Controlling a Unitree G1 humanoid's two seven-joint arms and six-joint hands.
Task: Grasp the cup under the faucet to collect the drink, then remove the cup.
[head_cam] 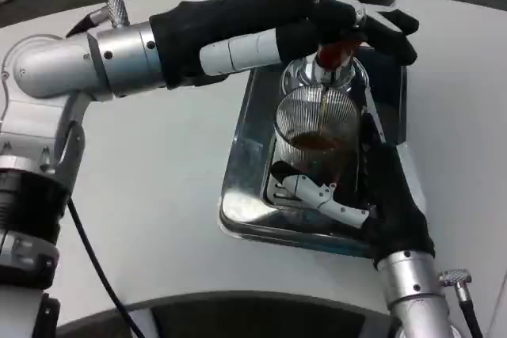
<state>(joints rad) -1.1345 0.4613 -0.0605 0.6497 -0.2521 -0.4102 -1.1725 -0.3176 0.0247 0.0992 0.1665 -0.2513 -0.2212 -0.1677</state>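
The right hand (372, 195) is at the cup (315, 136), fingers (313, 190) open round its base on the tray (245, 156). The left hand (348, 25) presses the faucet (337, 51), its fingers open; dark drink streams into the cup.

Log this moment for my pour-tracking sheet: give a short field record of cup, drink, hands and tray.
cup: clear ribbed glass cup, upright under the red-handled faucet
drink: dark stream falling, shallow brown pool in cup
right hand: right hand, fingers open around cup
left hand: left hand on faucet handle
tray: shiny metal drip tray beneath cup

Right robot hand (372, 195) open around cup (315, 128), drink streaming from faucet (337, 51)
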